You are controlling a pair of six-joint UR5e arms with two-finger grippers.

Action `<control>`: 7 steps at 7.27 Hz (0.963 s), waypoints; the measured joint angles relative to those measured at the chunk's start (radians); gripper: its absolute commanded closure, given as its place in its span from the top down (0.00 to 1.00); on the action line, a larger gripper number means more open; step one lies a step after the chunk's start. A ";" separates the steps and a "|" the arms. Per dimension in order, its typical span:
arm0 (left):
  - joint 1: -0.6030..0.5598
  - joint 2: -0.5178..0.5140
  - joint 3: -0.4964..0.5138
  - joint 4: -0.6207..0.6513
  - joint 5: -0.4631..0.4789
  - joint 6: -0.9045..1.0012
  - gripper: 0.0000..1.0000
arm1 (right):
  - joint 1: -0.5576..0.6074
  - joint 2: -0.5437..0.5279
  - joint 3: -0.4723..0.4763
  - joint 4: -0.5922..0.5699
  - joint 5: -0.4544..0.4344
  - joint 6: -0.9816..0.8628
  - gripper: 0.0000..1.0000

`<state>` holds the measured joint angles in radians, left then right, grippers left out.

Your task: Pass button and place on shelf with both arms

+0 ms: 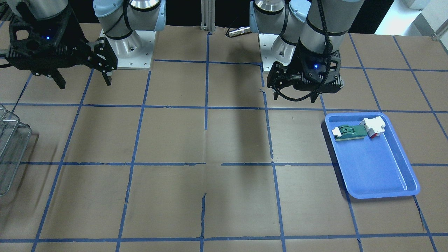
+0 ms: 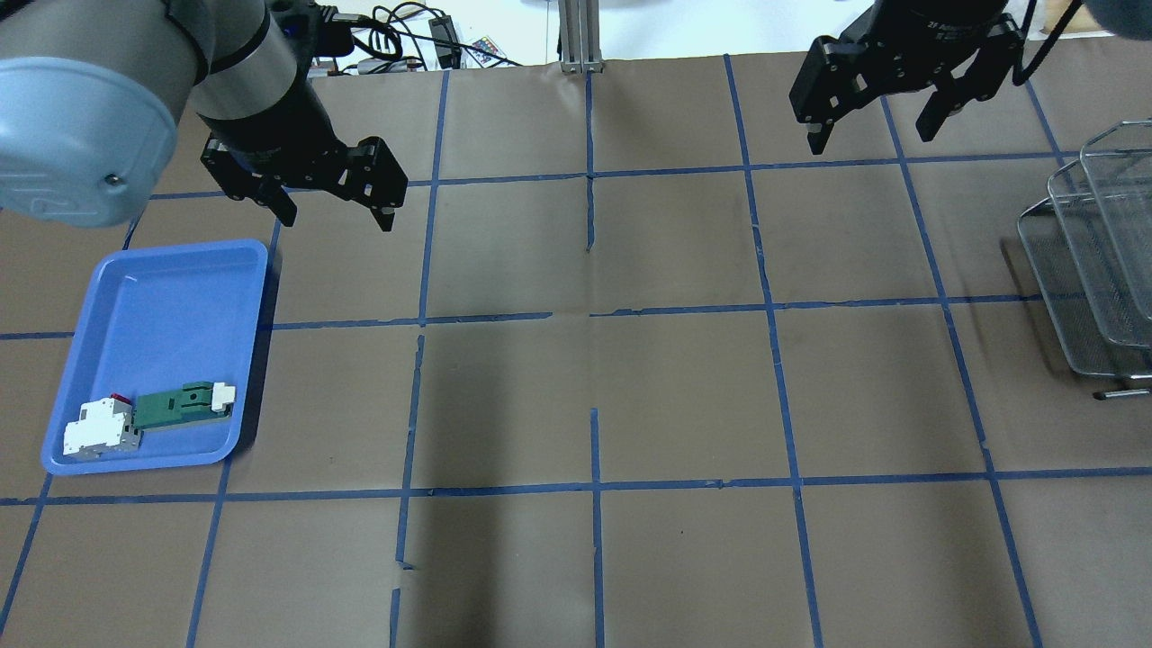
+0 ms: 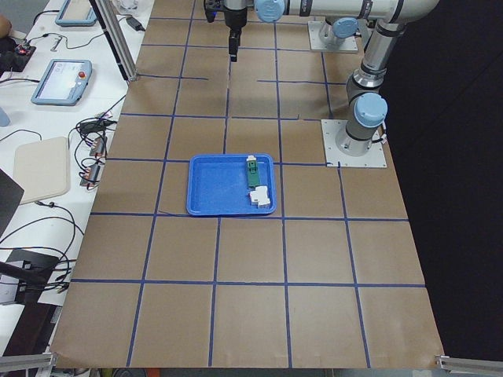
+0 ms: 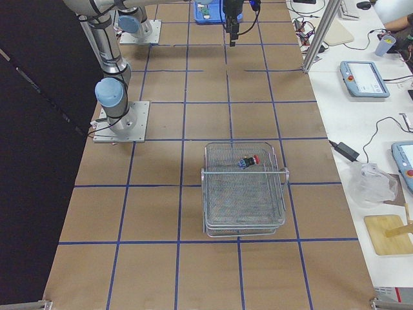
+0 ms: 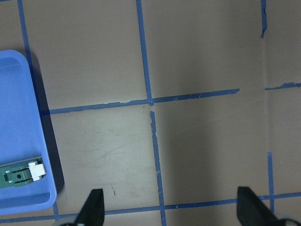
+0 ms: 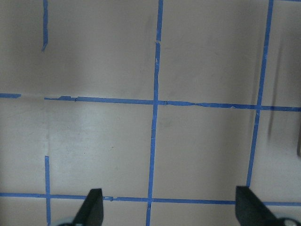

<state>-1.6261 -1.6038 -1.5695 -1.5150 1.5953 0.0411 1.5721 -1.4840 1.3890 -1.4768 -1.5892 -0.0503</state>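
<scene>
Left gripper [image 2: 337, 214], upper left of the overhead view, hangs spread and empty. Right gripper [image 2: 869, 135], upper right, is likewise spread, holding nothing. The button [image 4: 248, 161] lies in the shelf [image 4: 242, 203], near its upper rim, mid-frame in the right-side view.

Matt brown paper covers the surface [image 2: 684, 396], lined with blue tape [image 2: 684, 485] that is torn in places. The tray [image 2: 162, 306] is smooth, glossy blue plastic. The shelf [image 4: 244, 194] is shiny silver wire mesh. The left arm [image 2: 238, 63] and right arm [image 1: 38, 7] are satin grey metal; the left gripper [image 2: 337, 219] and right gripper [image 2: 870, 137] are matt black.
</scene>
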 measured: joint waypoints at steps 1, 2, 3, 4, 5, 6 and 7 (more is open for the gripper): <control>0.000 0.000 0.000 0.001 0.000 -0.001 1.00 | 0.000 0.002 0.022 -0.021 -0.008 0.029 1.00; 0.000 0.000 0.000 0.002 0.000 -0.001 1.00 | -0.002 0.001 0.036 -0.033 -0.019 0.050 1.00; 0.000 0.000 0.000 0.004 -0.001 -0.001 1.00 | -0.004 -0.001 0.042 -0.037 -0.025 0.060 1.00; 0.000 -0.001 0.000 0.005 -0.004 -0.002 1.00 | -0.003 -0.003 0.046 -0.038 -0.028 0.066 1.00; 0.000 -0.002 0.001 0.005 -0.007 -0.002 1.00 | -0.003 -0.005 0.047 -0.039 -0.031 0.068 1.00; 0.000 -0.003 0.001 0.006 -0.009 -0.003 1.00 | -0.002 -0.008 0.047 -0.043 -0.030 0.069 1.00; 0.000 -0.004 0.003 0.007 -0.009 -0.003 1.00 | -0.002 -0.010 0.047 -0.048 -0.025 0.069 1.00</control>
<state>-1.6260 -1.6081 -1.5669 -1.5084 1.5862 0.0384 1.5702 -1.4941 1.4359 -1.5251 -1.6145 0.0187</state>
